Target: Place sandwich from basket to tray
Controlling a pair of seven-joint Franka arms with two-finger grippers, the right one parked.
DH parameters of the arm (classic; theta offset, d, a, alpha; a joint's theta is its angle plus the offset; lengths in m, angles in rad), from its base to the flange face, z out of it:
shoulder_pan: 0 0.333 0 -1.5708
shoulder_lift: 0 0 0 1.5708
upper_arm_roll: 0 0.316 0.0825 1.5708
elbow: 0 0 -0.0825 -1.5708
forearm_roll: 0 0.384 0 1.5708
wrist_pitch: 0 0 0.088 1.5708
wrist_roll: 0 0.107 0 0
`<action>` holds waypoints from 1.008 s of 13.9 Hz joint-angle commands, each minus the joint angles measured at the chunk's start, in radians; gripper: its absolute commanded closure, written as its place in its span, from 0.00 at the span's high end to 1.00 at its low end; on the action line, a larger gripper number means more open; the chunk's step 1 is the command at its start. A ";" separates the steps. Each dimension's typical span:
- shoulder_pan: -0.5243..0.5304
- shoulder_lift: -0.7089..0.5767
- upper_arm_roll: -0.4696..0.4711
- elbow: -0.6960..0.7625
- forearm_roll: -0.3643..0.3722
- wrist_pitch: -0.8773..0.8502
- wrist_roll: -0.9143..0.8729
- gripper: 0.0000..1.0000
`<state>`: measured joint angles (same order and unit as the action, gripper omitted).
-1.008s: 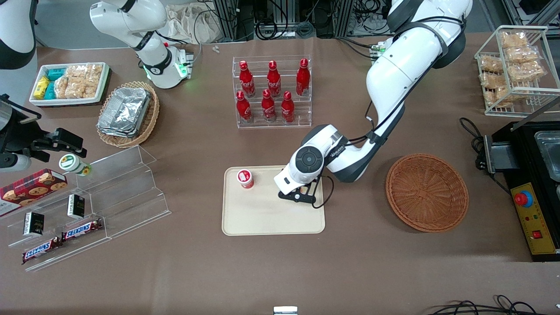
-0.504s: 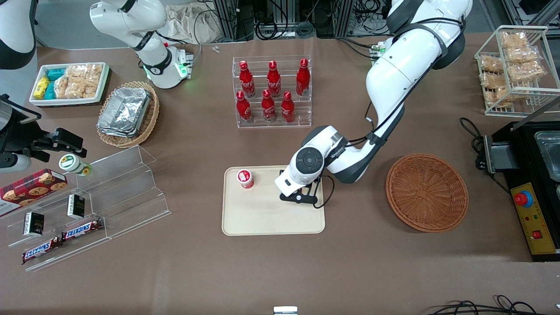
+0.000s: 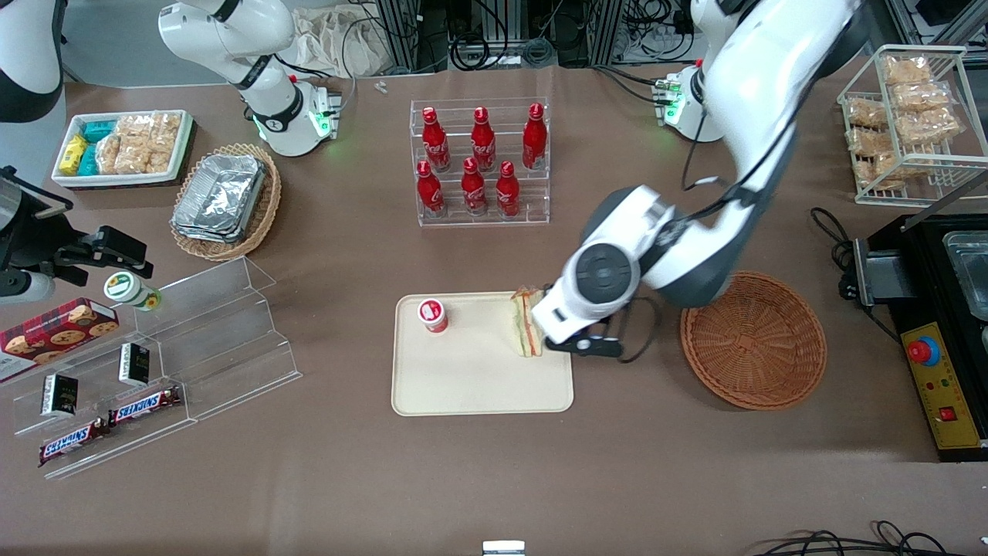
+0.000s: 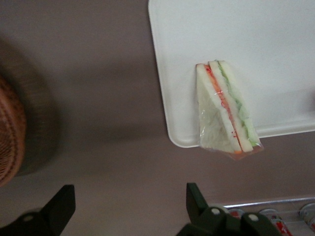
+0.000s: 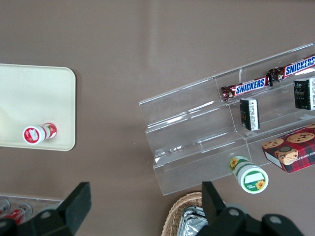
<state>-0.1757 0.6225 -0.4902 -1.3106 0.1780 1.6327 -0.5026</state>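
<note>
The sandwich point(image 3: 527, 323) lies on the tray point(image 3: 471, 386), at the edge nearest the basket point(image 3: 752, 338), with one corner of its clear wrap reaching over the rim onto the table point(image 3: 494, 479). The tool point(image 4: 130, 209) hangs above the table between tray and basket, its fingers point(image 4: 63, 202) spread wide and holding nothing. A small red-capped bottle point(image 3: 433, 315) stands on the tray, well apart from the sandwich.
</note>
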 commanded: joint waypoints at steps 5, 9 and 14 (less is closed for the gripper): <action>0.183 -0.213 -0.002 -0.038 -0.032 -0.218 0.146 1.00; 0.320 -0.276 0.007 -0.030 -0.022 -0.276 0.223 1.00; 0.485 -0.305 0.002 -0.032 -0.031 -0.329 0.240 1.00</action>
<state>0.2673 0.3484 -0.4761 -1.3141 0.1526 1.3159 -0.2745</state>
